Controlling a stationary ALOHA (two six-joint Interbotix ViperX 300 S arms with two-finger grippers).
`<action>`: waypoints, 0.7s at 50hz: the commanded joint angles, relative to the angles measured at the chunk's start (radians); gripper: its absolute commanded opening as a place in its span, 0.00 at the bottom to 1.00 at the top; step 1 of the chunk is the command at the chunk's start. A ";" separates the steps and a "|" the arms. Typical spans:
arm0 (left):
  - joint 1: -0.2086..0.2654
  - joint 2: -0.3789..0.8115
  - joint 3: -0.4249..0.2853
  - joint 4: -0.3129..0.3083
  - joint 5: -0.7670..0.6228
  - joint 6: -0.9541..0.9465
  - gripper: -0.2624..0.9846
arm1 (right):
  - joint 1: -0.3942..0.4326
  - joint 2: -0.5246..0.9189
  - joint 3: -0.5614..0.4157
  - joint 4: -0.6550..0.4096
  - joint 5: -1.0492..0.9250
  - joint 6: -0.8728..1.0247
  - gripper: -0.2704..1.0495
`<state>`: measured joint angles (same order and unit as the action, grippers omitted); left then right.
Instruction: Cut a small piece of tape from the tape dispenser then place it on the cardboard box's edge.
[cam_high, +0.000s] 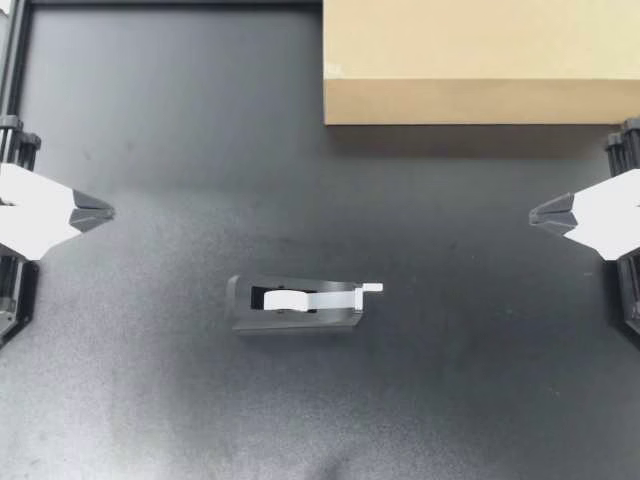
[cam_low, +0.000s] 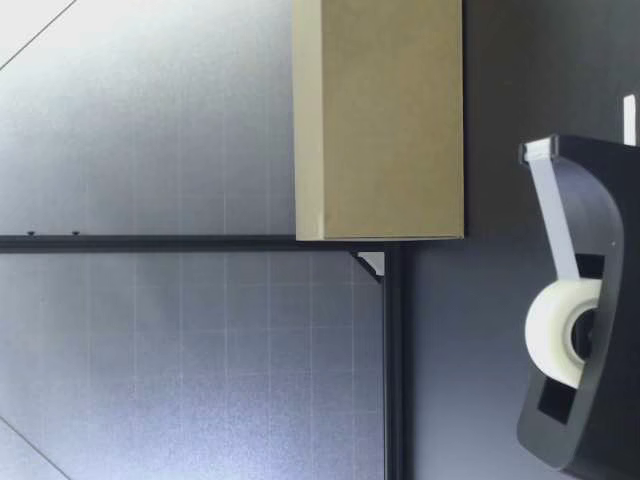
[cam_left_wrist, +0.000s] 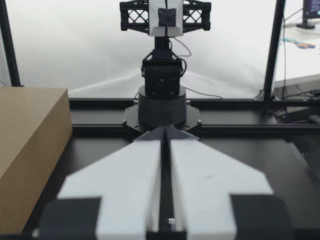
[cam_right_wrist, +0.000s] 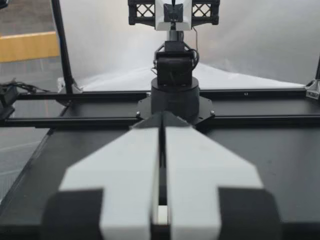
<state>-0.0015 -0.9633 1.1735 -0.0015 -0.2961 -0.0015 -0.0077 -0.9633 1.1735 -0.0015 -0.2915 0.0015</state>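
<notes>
I see the tape dispenser (cam_high: 298, 305) as a black, long-bodied holder standing upright on its base. It is well apart from the cardboard box (cam_high: 480, 60), on the near side of the box's long front face. Its length runs parallel to that face, and most of it lies beyond the box's corner on my left. A white tape roll (cam_high: 283, 298) sits in the end farther from that corner. A strip runs from the roll to the cutter end, where a short free tab (cam_high: 371, 288) sticks out. The box is plain tan and rectangular, lies flat, and has sharp, straight edges.
</notes>
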 joint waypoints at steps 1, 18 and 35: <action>-0.015 0.011 -0.011 -0.002 -0.015 0.005 0.13 | -0.002 0.009 -0.017 0.003 -0.008 0.005 0.13; -0.015 0.031 0.018 -0.002 -0.095 0.017 0.11 | -0.003 0.322 -0.204 0.014 0.044 0.069 0.12; -0.015 0.057 0.028 -0.002 -0.115 0.011 0.11 | -0.005 0.746 -0.560 0.014 0.397 0.077 0.12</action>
<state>-0.0138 -0.9158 1.2118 -0.0031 -0.4019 0.0138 -0.0092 -0.2884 0.7210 0.0123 -0.0322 0.0782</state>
